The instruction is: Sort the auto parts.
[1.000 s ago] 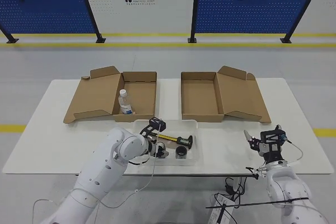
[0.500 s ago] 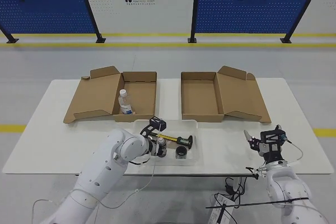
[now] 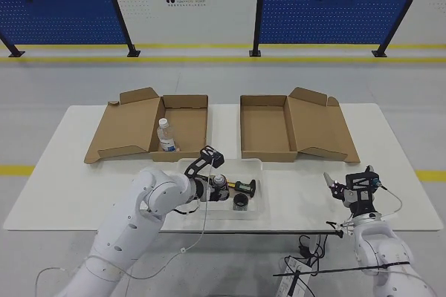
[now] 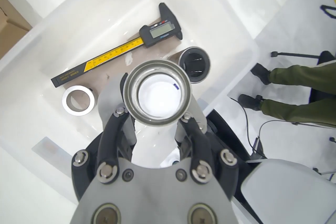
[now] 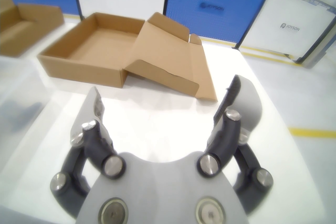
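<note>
**Left gripper holds a can over the parts tray; right gripper idle and open**

The left gripper [image 4: 157, 96] is closed around a can, one finger pressing on each side of its wall. In the top view this gripper [image 3: 217, 185] sits over the left-middle part of the clear plastic tray [image 3: 259, 167], which stands at the near edge of the white table [image 3: 59, 185]. The can is closed, and the pale disc inside its rim is its own end.

Three parts lie on the tray floor. A digital caliper [image 4: 118, 47] with a yellow scale lies diagonally. A small silver ring [image 4: 66, 104] lies flat near the caliper's tip. A dark-lined bushing [image 4: 194, 68] lies just beside the caliper's head.

Beyond the tray are two open cardboard boxes. The left box [image 3: 189, 119] holds a clear bottle [image 3: 164, 135]. The right box [image 3: 264, 130] has its lid folded out to the right.

The right gripper [image 5: 165, 93] is at the table's near right corner, well apart from the tray. Its fingers are spread wide and hold nothing.
</note>
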`<move>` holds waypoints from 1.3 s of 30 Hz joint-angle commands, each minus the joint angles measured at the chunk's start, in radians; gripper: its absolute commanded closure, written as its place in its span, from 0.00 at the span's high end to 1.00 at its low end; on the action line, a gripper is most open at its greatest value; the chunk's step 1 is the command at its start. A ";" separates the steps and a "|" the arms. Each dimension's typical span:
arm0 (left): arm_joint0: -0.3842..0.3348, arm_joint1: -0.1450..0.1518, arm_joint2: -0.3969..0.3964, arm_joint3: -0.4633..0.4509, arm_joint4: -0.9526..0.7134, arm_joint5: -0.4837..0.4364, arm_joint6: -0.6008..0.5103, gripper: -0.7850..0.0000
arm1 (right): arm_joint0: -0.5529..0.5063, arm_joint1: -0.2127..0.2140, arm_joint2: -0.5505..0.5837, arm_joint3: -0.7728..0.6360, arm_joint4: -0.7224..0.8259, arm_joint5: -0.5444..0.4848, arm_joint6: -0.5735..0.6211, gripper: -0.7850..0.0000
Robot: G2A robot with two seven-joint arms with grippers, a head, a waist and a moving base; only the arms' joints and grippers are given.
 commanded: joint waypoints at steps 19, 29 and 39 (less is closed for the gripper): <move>-0.001 0.051 -0.103 -0.245 -0.457 -0.194 -0.267 0.00 | 0.000 0.000 0.000 0.000 0.000 0.000 0.000 1.00; -0.043 0.107 -0.044 -0.272 -0.583 -0.183 -0.277 0.00 | 0.000 0.000 0.000 0.000 0.000 0.000 0.000 1.00; -0.077 0.160 0.006 -0.248 -0.604 -0.199 -0.261 0.00 | 0.000 0.000 0.000 0.000 0.000 0.000 0.000 1.00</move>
